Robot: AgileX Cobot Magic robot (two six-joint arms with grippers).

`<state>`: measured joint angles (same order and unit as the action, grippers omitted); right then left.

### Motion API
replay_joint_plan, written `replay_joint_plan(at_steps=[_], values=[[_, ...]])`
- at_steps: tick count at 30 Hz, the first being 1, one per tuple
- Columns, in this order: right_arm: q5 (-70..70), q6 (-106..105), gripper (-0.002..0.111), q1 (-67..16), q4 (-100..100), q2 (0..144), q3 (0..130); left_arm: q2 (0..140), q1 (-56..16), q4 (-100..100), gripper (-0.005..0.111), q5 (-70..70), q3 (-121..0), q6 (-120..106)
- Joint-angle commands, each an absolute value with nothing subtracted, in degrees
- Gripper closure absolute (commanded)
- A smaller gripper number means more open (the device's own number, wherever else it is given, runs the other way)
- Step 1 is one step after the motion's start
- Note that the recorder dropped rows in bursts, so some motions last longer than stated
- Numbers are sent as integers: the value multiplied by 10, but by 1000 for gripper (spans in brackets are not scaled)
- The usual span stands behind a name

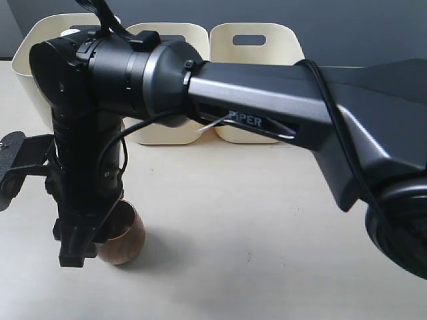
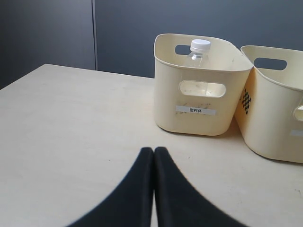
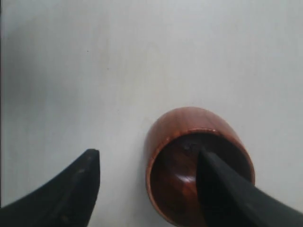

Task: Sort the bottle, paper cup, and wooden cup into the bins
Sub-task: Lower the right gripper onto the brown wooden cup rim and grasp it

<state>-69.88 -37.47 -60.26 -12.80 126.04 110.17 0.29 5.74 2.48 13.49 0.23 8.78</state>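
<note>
Wooden cup [image 3: 189, 124] upright, right hand [image 3: 147, 155] straddling its wall, perhaps touching

PIPER in pale capitals on the side of the dark arm [image 1: 280, 100], with a thin cable crossing part of the word. White label [image 2: 195, 110] on the front of the bin [image 2: 168, 94]: a few small dark Chinese characters, looks like 塑料杯, not sharp. Next bin [image 2: 272, 123]: second label [image 2: 298, 133] is cut off at the picture edge, unreadable.
</note>
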Motion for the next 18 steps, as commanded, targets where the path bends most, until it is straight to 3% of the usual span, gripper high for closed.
replay_joint_plan(at_steps=[1,18], values=[[-700,-377,50,-603,-120,1254,1099,0,55,26,107,132,0,89],[-700,-350,50,-601,-96,1286,1099,0,55,26,107,132,0,89]])
